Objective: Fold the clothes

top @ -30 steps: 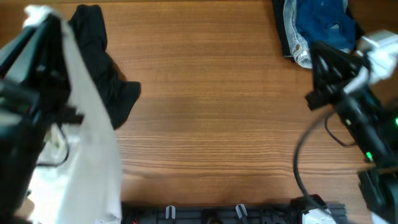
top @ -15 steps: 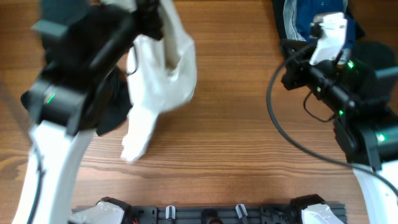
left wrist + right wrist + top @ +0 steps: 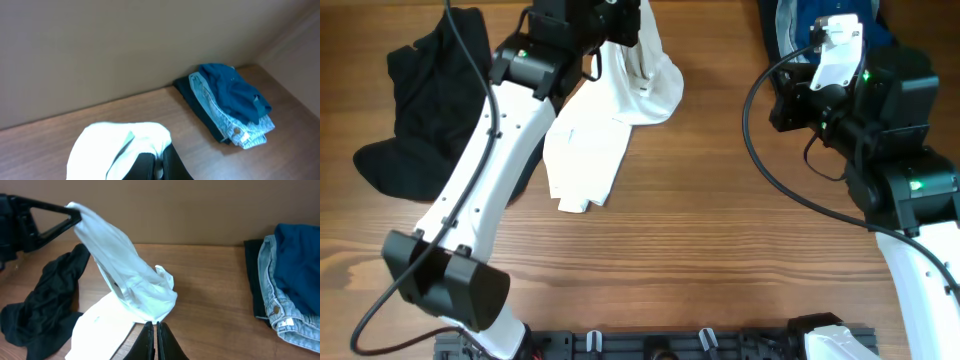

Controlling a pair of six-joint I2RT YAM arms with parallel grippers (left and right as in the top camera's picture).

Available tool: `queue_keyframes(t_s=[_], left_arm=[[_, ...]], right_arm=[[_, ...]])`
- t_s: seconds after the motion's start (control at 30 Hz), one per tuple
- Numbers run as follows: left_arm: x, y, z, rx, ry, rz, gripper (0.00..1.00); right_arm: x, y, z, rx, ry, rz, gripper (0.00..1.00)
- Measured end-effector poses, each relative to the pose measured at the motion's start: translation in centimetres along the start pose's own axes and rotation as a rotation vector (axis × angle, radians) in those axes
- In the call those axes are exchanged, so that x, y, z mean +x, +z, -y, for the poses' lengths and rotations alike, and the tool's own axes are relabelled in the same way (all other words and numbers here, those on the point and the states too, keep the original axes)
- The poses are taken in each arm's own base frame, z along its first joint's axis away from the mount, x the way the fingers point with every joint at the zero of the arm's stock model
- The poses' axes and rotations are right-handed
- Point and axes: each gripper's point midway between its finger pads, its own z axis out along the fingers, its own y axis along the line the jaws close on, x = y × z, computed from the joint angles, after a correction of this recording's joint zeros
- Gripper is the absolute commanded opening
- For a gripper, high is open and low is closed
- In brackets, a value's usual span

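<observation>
Left gripper point(image 3: 75, 214) is clamped on a fold of the white shirt point(image 3: 585, 150), high above the far edge of the wooden counter point(image 3: 720, 240), a little left of its middle. In the left wrist view its dark fingers are pressed together with white cloth bunched between and around them.

At the far left corner lies a black garment point(image 3: 420, 100), crumpled and spread toward the left edge. The left arm crosses over its near side, and its right side lies just beside the shirt's hanging cloth.

The white shirt hangs from the pinched fold in a long sagging loop. Its upper part is lifted clear of the wood. Its lower part lies on the counter, running from the far edge toward the middle, with a folded tail end nearest the centre. Faint small dark marks show on the fabric. Whether the shirt touches the black garment cannot be told.

Bare wood fills the middle of the counter.

The right gripper point(image 3: 152, 328) is over the right half of the counter. Its two fingers are pressed together with nothing seen between them, and they point toward the raised shirt.

At the far right corner sits a stack of clothes point(image 3: 230, 102). A deep blue garment is on top, pale denim is under it, and a dark layer is at the bottom. The stack is well apart from the shirt.
</observation>
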Motion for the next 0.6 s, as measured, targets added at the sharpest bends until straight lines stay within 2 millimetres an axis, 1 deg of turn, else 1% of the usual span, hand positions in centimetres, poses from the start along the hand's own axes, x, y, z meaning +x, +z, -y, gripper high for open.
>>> queue_keyframes(t_s=[0.03,0.07,0.13,0.2,0.3,0.37,0.43,0.5,0.57,0.6], left_arm=[[-0.3,0.3,0.0,0.003,0.004,0.014,0.85],[-0.6,0.7,0.0,0.008,0.011,0.035,1.0],[-0.9,1.4,-0.1,0.011,0.011,0.057,1.0],[-0.7,1.8,-0.5,-0.003,0.01,0.056,1.0],[0.4,1.7,-1.4,-0.047,-0.004,0.011,1.0],[1.8,1.0,-2.0,-0.074,-0.018,-0.054,1.0],[3.9,-0.7,-2.6,-0.11,-0.04,-0.158,1.0],[5.3,-2.7,-2.8,-0.133,-0.057,-0.238,1.0],[6.9,-5.5,-2.7,-0.156,-0.076,-0.33,1.0],[8.2,-7.4,-2.5,-0.169,-0.087,-0.397,1.0]], right_arm=[[0.1,0.1,0.0,0.001,0.001,-0.004,0.04],[0.2,0.3,0.1,0.002,0.003,-0.01,0.04],[0.5,0.8,0.2,0.003,0.013,-0.023,0.04],[0.7,1.1,0.4,0.005,0.019,-0.035,0.04],[0.9,1.3,0.4,0.007,0.021,-0.044,0.06],[1.1,1.3,0.5,0.007,0.023,-0.05,0.07],[1.3,1.3,0.3,-0.001,0.025,-0.062,0.08],[1.7,1.3,0.2,-0.011,0.029,-0.078,0.1],[2.4,1.4,0.1,-0.018,0.036,-0.105,0.15],[2.9,1.5,0.1,-0.021,0.04,-0.126,0.18]])
